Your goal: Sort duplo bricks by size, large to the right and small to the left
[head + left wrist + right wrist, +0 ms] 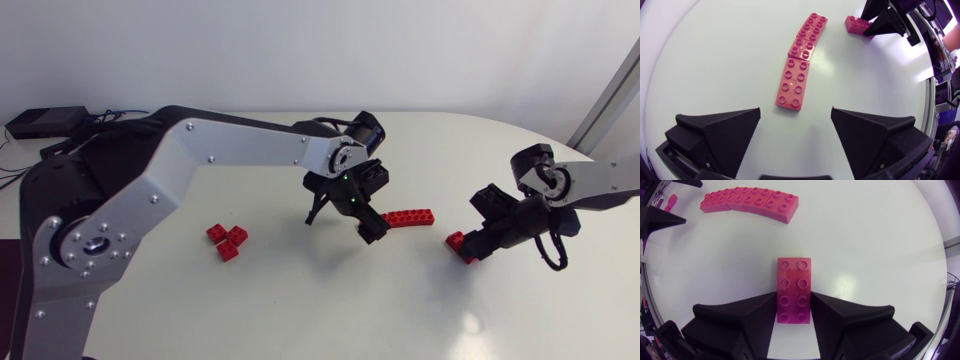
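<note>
Jaws of right gripper (pixel 468 247) clamp a long red brick (pixel 794 287) at frame right; left gripper (pixel 796 109), centre, stands open over brick row (pixel 408 217).

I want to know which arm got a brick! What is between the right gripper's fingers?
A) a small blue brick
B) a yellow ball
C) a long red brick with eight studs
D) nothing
C: in the right wrist view, both fingers of the right gripper press against the sides of a long red brick with eight studs on top.
</note>
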